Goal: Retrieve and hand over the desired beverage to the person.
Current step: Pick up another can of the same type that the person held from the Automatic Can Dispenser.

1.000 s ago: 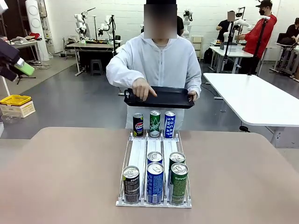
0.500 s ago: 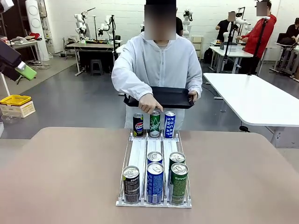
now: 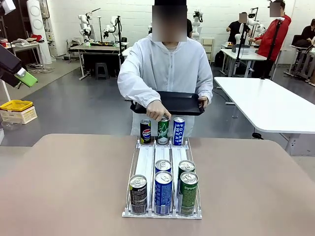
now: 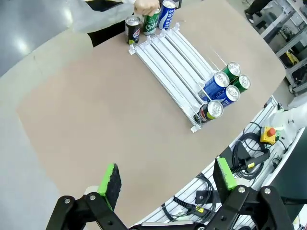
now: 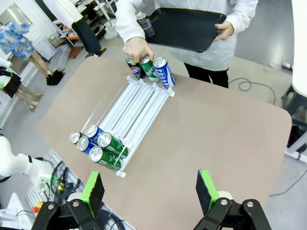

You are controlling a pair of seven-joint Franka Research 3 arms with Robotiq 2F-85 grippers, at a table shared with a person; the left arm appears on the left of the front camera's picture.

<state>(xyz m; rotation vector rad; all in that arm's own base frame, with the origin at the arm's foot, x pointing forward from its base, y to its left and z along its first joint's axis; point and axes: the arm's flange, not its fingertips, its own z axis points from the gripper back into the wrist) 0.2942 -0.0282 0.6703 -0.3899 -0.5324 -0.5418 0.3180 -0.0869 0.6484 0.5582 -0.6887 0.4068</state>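
Observation:
The person (image 3: 167, 64) in a white hooded jacket stands at the far side of the table. One hand holds a black tray (image 3: 184, 102). The other hand (image 3: 157, 110) rests on top of a green can (image 3: 163, 132). This can stands between a Pepsi can (image 3: 145, 132) and a blue Pocari Sweat can (image 3: 178, 132) at the far end of a white three-lane rack (image 3: 146, 160). Several cans (image 3: 163, 191) sit at the rack's near end. My left gripper (image 4: 168, 177) hangs open, high over the table's left side. My right gripper (image 5: 151, 190) is open above the near right edge.
The tan table (image 3: 64, 187) has bare room on both sides of the rack. A white table (image 3: 266, 103) stands at the back right and a yellow crate (image 3: 17, 105) on the floor at the left. Cables and a box with a red button (image 4: 268, 134) lie below the near edge.
The person's hand left the tray's edge and came down onto the green can at the rack's far end. My left gripper shifted slightly at the picture's left edge.

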